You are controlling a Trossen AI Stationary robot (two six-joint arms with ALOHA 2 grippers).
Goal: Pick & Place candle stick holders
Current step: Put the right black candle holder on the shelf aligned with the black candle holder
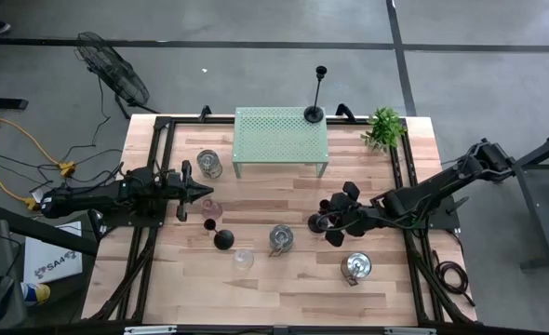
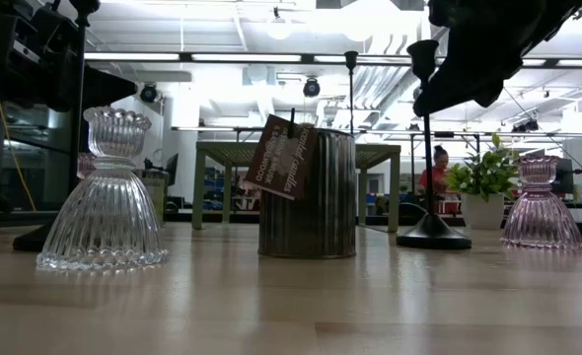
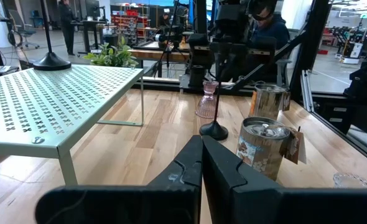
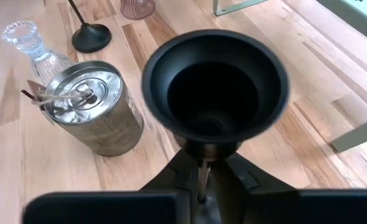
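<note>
A black candlestick (image 1: 317,223) stands right of the table's middle, and my right gripper (image 4: 202,177) is shut on it just below its top cup (image 4: 214,81). A second black candlestick (image 1: 223,238) stands on the table toward the left. A third (image 1: 314,113) rests by its round base on the pale green shelf (image 1: 279,140). Silvery jars (image 1: 281,239) (image 1: 355,268) (image 1: 209,163), a clear glass cup (image 1: 244,259) and a pink one (image 1: 209,209) sit on the wood. My left gripper (image 1: 205,191) waits shut at the left, level, touching nothing. My right gripper pinches the candlestick's thin stem right under the cup (image 4: 207,148) between its two fingers. The fingers come slanting down from the table's right side and lie across the stem. The candlestick stands upright, its round base (image 2: 434,237) on the table.
A small leafy plant (image 1: 383,127) stands at the far right corner beside the shelf. The tagged jar (image 4: 90,112) is close to the held candlestick on its left. A person (image 2: 434,173) sits in the room beyond the table. Bare wood lies along the near edge (image 1: 284,302).
</note>
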